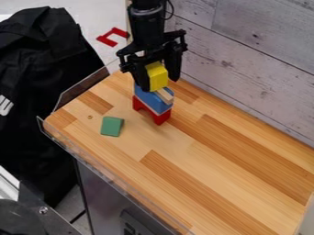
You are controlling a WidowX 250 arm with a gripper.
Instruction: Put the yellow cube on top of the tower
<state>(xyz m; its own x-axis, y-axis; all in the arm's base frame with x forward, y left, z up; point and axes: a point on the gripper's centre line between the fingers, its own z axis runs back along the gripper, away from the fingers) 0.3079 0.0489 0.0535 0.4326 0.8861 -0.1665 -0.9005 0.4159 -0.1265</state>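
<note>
Claw [159, 81]: open around the yellow cube [158, 77], over the tower
Cube: upright, longer way up and down
Below claw: blue block [149, 98] on red arch [161, 118]
Nearer camera than claw: green block [111, 126]

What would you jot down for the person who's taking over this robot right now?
End effector: open around the yellow cube, at the tower's top.
Tower: red arch at the bottom, blue block on it, then a pale wooden piece.
Green block: on the table, apart from the tower.
Done: cube brought to the tower. Can't tell if it touches.
Left: probably back away.
</note>
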